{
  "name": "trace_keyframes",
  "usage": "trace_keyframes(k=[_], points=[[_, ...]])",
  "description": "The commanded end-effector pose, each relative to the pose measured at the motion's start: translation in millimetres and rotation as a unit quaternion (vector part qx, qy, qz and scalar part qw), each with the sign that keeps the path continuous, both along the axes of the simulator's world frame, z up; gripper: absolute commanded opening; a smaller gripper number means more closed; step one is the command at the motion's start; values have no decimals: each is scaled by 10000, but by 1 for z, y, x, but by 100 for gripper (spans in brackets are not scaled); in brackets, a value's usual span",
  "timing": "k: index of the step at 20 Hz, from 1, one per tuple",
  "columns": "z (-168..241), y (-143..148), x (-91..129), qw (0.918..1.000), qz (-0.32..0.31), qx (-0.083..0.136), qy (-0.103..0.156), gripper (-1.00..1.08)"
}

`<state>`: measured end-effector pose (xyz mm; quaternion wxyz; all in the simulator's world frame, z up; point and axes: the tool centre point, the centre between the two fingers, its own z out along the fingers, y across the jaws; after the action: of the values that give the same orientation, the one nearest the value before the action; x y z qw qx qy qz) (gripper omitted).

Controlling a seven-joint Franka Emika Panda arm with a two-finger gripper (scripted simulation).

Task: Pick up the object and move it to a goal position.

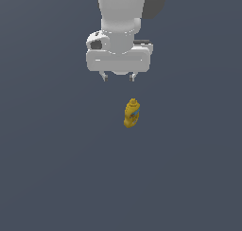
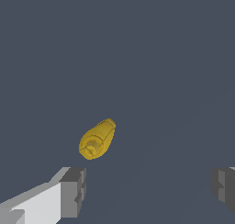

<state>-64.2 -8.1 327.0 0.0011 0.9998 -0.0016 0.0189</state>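
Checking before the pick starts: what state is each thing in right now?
Bottle: standing upright on the floor, cap on, not held, apart from the fingers.
Gripper: open, empty, above the bottle.

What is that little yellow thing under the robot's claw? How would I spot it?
Find the big white robot arm hanging from the top, with its open gripper. Just below it, a bit toward the exterior view's right, stands a small yellow bottle on the plain dark grey floor. It is the only coloured thing, with a pointed cap and a blue patch.
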Motion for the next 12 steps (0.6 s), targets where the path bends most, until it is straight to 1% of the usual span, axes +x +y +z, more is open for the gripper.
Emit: trace_keyframes(k=[1,4,9,12], points=[[0,0,0,10000,0,0,0,100],[-2,-5,0,10000,2,-17,7,100],[-8,-20,0,10000,45,-79,32,100],[-8,-22,0,9999,66,-85,34,100]])
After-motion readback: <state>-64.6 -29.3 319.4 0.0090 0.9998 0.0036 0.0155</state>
